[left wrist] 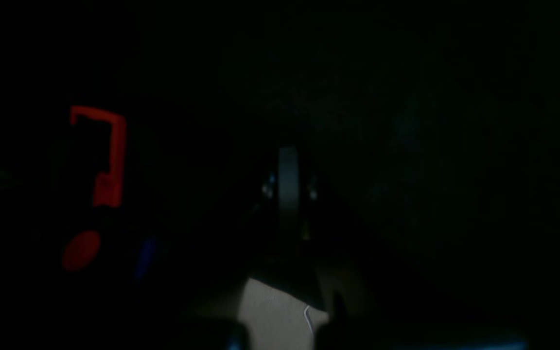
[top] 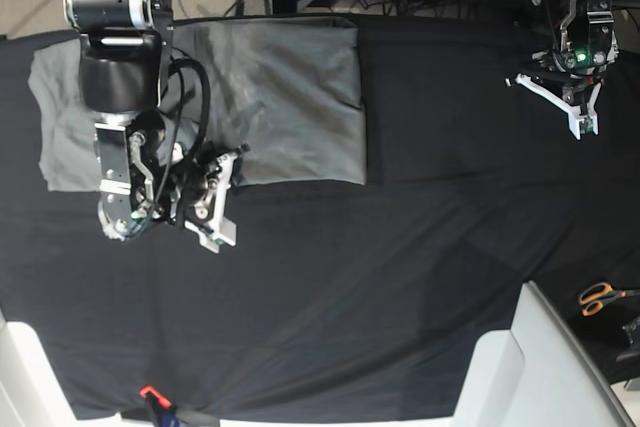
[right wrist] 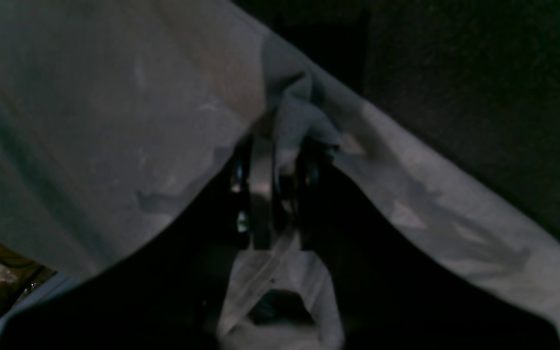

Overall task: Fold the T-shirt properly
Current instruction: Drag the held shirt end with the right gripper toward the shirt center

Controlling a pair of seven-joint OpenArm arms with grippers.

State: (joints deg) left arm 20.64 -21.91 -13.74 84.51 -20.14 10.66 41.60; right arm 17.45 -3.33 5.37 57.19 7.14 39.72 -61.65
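Here the T-shirt hem bunches between the right pincer.

black table cloth, T-shirt on it

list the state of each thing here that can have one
T-shirt: partly folded, flat on the table cloth, edge bunched in the right pincer
right pincer: shut on the shirt's edge
left pincer: shut, empty, away from the shirt
scissors: blades closed, untouched

Both arms are black with silver joint housings; the right arm carries a looping black cable, white jaws on both
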